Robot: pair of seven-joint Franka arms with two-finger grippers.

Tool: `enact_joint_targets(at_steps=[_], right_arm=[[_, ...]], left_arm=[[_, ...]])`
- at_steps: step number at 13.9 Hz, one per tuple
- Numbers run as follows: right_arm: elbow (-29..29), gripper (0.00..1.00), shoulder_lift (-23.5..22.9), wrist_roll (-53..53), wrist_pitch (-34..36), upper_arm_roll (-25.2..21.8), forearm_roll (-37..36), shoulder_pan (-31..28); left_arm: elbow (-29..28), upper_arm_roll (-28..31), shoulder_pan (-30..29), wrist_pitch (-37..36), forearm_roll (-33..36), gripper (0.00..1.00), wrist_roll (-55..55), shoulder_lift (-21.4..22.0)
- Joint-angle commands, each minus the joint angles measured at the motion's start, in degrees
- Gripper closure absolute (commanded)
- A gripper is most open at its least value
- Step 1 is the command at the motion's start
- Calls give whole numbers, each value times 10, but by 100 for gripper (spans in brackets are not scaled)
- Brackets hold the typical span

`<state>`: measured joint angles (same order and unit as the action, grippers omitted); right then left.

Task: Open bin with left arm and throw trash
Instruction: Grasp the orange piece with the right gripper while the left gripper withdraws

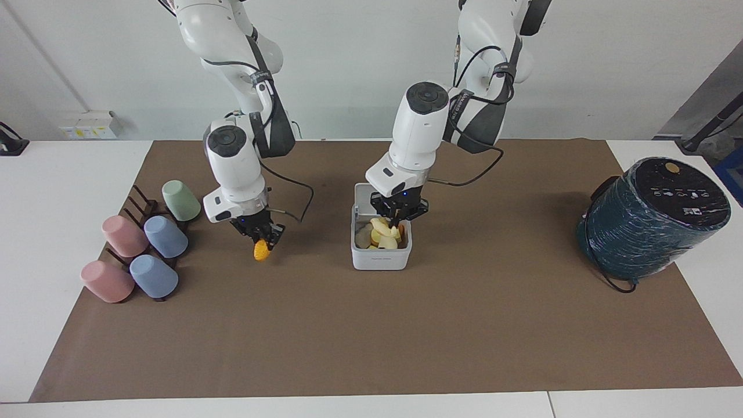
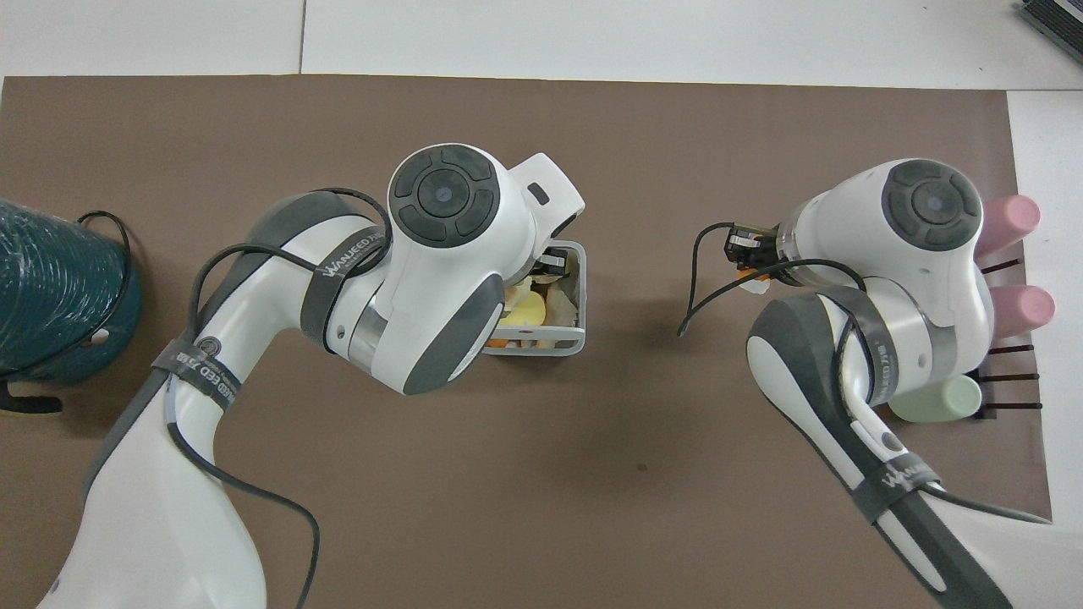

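1. The white bin (image 1: 381, 257) stood mid-table on the brown mat (image 1: 371, 337), its hinged lid (image 1: 363, 194) tipped up toward the robots and its well heaped with yellow, cream and orange scraps (image 1: 383, 235).
2. The left gripper (image 1: 398, 216) hung directly over the open bin, fingertips just above the heap; a pale yellow rind (image 1: 379, 227) lay right beneath them, and the claw was pinching it.
3. The right gripper (image 1: 262, 237) was lifted over the mat between the bin and the cup rack (image 1: 139, 206), its fingers pressed onto the top of an orange corn-cob-like piece (image 1: 261, 250) that dangled clear of the surface.
4. Pastel cups (image 1: 165, 236) lay tilted on the rack toward the right arm's end of the table; a dark teal wrapped cylinder (image 1: 653, 217) sat toward the left arm's end.
5. The scraps looked light and probably rigid, so a short pinch across the narrow middle should hold; the curved rind seemed likeliest to slip or twist.
6. With the bin nearly full, a piece dropped off-centre could roll over the rim.
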<state>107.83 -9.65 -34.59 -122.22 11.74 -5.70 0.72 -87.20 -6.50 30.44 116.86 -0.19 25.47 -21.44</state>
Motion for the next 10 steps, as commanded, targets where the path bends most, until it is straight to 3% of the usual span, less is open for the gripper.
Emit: enact_joint_targets(at_steps=[1, 3, 8, 10], right_arm=[[-39, 100, 9, 6, 49, 7, 12, -1], [-46, 100, 20, 3, 57, 13, 39, 1], [-67, 100, 30, -4, 52, 56, 91, 3], [-68, 100, 28, -5, 39, 62, 111, 14]], left_arm=[[-24, 10, 5, 18, -9, 15, 7, 17], [-22, 10, 5, 17, -9, 0, 7, 17], [0, 16, -12, -1, -7, 0, 4, 16], [18, 17, -44, -36, -2, 8, -3, 18]])
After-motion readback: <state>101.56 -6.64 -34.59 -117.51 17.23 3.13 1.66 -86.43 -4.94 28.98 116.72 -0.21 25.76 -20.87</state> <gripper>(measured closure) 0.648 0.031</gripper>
